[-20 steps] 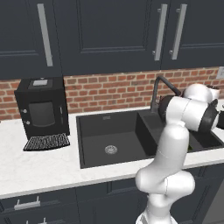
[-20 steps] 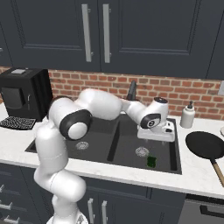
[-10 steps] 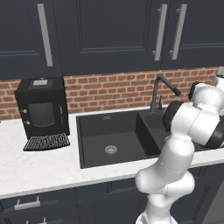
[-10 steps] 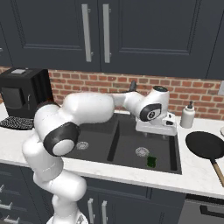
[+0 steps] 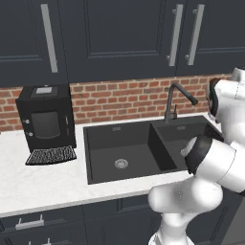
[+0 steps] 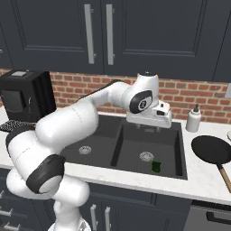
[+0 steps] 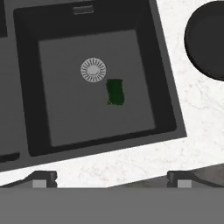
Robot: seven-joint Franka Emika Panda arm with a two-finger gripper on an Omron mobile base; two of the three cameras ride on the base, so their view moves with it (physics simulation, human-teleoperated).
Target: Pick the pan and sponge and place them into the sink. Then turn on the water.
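The green sponge (image 6: pixel 156 166) (image 7: pixel 115 92) lies flat on the floor of the right basin of the black sink (image 6: pixel 116 144) (image 7: pixel 166 100) (image 5: pixel 95 143), beside the round silver drain (image 7: pixel 93 70). The black pan (image 6: pixel 212 149) (image 7: pixel 205 39) rests on the white counter to the right of the sink, its handle pointing toward the front edge. My gripper (image 6: pixel 149 124) (image 7: pixel 111 178) hangs well above the right basin, pointing straight down, open with nothing between its fingers. The dark gooseneck faucet (image 5: pixel 174 98) stands behind the sink, and no water runs from it.
A white soap dispenser (image 6: pixel 195 119) stands at the back, between the sink and the pan. The black coffee machine (image 5: pixel 45 119) (image 6: pixel 22 94) sits on the counter left of the sink. Dark cabinets hang above the brick wall.
The arm has swung and raised the hand higher over the right basin. The sponge stays on the basin floor and the jaws stay open.
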